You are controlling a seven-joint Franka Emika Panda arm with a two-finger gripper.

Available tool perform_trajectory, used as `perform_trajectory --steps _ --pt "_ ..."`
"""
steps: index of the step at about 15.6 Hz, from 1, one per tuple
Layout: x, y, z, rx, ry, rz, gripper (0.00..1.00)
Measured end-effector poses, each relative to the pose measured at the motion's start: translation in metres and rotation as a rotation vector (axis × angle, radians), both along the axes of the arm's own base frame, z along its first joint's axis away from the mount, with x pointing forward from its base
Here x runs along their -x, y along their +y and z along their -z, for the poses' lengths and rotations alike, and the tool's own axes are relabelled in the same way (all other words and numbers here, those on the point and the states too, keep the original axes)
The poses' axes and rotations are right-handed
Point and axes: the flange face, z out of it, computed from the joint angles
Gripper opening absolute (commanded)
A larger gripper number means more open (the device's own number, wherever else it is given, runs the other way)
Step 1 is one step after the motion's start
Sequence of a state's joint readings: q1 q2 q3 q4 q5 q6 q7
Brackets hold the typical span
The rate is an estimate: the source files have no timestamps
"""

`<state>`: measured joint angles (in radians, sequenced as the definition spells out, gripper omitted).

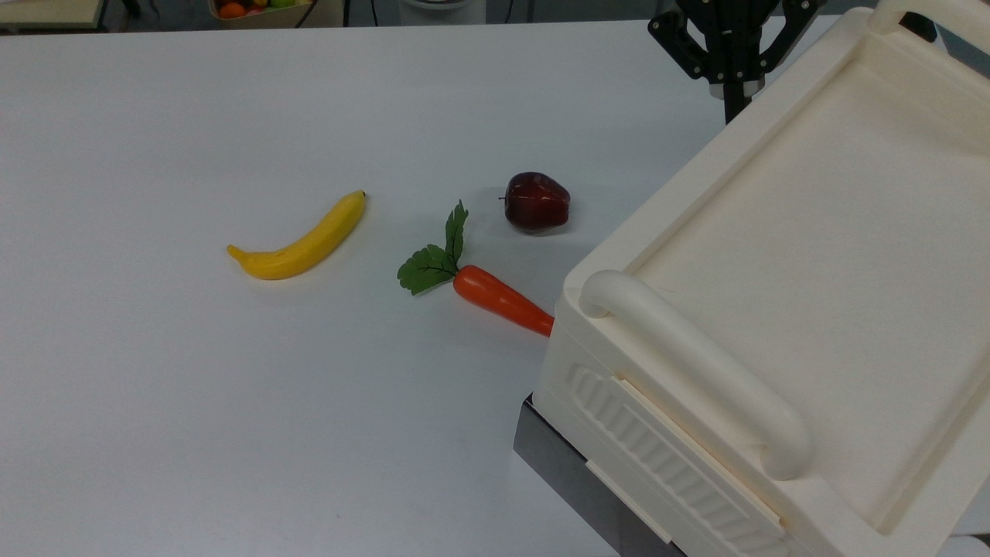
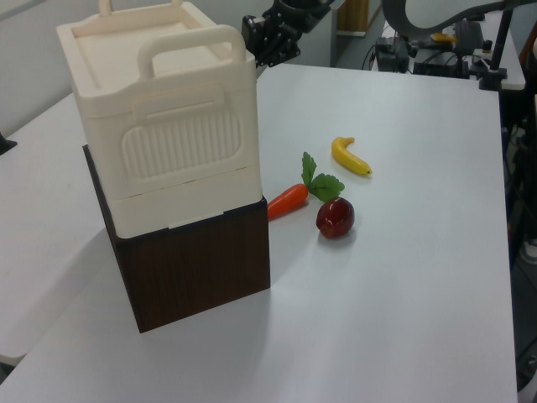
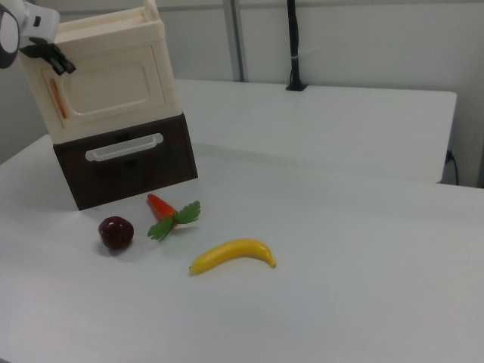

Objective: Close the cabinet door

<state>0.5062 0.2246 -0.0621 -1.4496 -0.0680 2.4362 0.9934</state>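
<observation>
Pressing against the cabinet door (image 3: pixel 102 87), flush with the cabinet (image 1: pixel 812 255), the pincer (image 1: pixel 735 108) is seen upper right; its fingers are closed.

Smooth cream plastic cabinet (image 1: pixel 812 255)

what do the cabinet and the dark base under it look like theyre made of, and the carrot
The cabinet looks like moulded cream plastic: smooth matt skin, rounded handle bars, a ribbed panel. The base beneath looks like dark wood or wood-look laminate, going by its faint vertical grain. The carrot seems plastic, glossy orange with a highlight; its green leaves may be fabric or thin plastic.
</observation>
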Motion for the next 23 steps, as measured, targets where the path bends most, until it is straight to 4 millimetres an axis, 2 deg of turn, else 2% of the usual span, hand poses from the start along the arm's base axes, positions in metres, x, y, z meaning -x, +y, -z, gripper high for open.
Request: perform_trajectory --steps 4,7,9,12,15,18,23 --pt "-0.002 -0.004 0.004 0.004 0.008 0.006 0.00" --pt "-0.006 -0.014 0.019 0.039 0.031 0.005 0.00" --pt "-0.010 -0.029 0.033 0.114 0.087 -0.019 0.00" --pt "-0.010 -0.066 0.043 0.255 0.209 -0.086 0.00" --pt "-0.003 -0.118 0.047 0.352 0.322 -0.136 0.00" --pt "0.012 -0.167 0.055 0.432 0.430 -0.221 0.00" --pt "0.045 -0.229 0.060 0.512 0.549 -0.392 0.00"
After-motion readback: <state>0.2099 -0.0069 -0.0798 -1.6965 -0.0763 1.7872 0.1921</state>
